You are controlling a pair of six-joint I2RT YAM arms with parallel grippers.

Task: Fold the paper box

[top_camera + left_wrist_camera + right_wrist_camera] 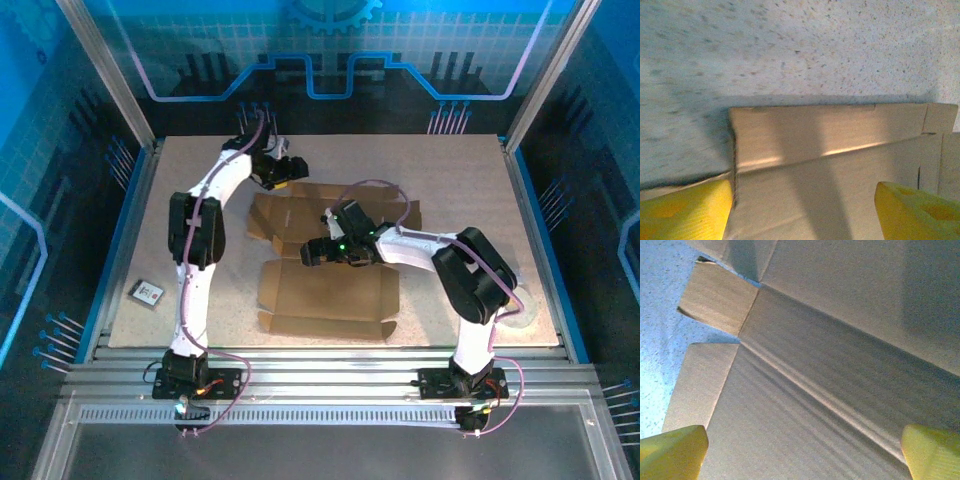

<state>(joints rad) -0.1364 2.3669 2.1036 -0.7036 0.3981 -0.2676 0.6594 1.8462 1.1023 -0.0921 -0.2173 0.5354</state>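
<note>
Paper box [330,295] lies unfolded; left end effector [805,200] and right end effector [805,440] spread wide, apparently empty.

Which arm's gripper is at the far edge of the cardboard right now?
The left gripper: it sits at the far edge of the paper box, both fingers wide apart. The right gripper hovers over the sheet's middle instead.

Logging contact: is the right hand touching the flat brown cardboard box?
Cannot tell. Right wrist view: the right hand open over the flat brown cardboard box, neither contact nor gap plain.
</note>
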